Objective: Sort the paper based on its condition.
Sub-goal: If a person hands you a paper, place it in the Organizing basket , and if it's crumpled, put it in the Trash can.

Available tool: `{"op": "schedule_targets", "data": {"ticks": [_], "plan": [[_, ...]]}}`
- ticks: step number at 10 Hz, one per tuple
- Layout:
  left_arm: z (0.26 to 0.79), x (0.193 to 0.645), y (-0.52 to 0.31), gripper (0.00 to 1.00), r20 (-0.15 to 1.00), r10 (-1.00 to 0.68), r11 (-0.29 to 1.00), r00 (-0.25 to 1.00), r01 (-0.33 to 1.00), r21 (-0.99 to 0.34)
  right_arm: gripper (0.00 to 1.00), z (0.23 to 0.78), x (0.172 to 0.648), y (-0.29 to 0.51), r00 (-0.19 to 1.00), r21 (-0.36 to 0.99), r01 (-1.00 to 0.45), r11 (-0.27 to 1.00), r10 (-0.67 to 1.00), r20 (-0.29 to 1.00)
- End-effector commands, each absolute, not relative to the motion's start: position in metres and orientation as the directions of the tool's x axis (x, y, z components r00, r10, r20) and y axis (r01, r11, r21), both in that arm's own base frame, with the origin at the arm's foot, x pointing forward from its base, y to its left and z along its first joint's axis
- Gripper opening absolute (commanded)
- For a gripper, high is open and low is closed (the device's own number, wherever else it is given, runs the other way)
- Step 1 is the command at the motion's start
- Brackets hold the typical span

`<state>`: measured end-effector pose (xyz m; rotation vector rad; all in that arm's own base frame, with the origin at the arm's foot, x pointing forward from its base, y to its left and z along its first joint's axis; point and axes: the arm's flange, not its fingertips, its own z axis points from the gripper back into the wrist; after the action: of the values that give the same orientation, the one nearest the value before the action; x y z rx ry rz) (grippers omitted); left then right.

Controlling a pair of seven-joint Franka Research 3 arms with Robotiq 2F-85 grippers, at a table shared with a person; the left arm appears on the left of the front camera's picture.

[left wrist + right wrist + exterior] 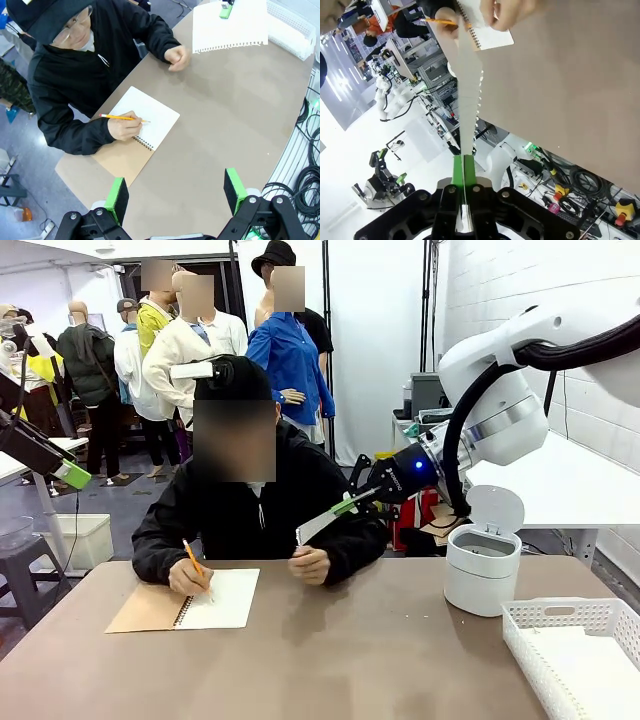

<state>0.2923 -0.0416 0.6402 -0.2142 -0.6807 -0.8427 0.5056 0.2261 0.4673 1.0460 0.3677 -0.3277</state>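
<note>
A flat white paper sheet (314,527) with a ragged torn edge hangs above the table in front of the person's chest. My right gripper (346,505) is shut on one edge of it. In the right wrist view the paper (468,75) runs edge-on up from the shut green pads (458,172). From the left wrist view the same paper (230,27) shows at the top, beyond the person's fist (177,57). My left gripper (176,195) stands open and empty, high above the table's left end (66,472).
The person writes with a pencil (195,565) in an open spiral notebook (215,598) at the table's left. A small white bin (483,565) with its lid up stands at the right. A white lattice basket (575,650) sits at the front right corner.
</note>
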Motion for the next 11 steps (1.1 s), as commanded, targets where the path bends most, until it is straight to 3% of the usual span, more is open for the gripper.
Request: {"op": "schedule_targets", "data": {"ticks": [1,4,7,9,11], "plan": [[0.64,0.293,-0.04,1.0,0.635,-0.611,0.661,0.473,0.746,0.082,0.0,0.466,0.501,0.227,0.901,0.775,0.408,0.483,-0.078,-0.426],[0.64,0.293,-0.04,1.0,0.635,-0.611,0.661,0.473,0.746,0.082,0.0,0.488,0.491,0.224,0.97,0.791,0.209,0.575,-0.02,-0.242],[0.64,0.293,-0.04,1.0,0.635,-0.611,0.661,0.473,0.746,0.082,0.0,0.528,0.459,0.188,0.988,0.678,-0.108,0.727,0.154,-0.008],[0.64,0.293,-0.04,1.0,0.635,-0.611,0.661,0.473,0.746,0.082,0.0,0.544,0.437,0.147,0.988,0.619,-0.15,0.771,0.146,0.057],[0.64,0.293,-0.04,1.0,0.635,-0.611,0.661,0.473,0.746,0.082,0.0,0.524,0.418,0.11,0.986,0.565,-0.162,0.809,0.112,0.124]]}}
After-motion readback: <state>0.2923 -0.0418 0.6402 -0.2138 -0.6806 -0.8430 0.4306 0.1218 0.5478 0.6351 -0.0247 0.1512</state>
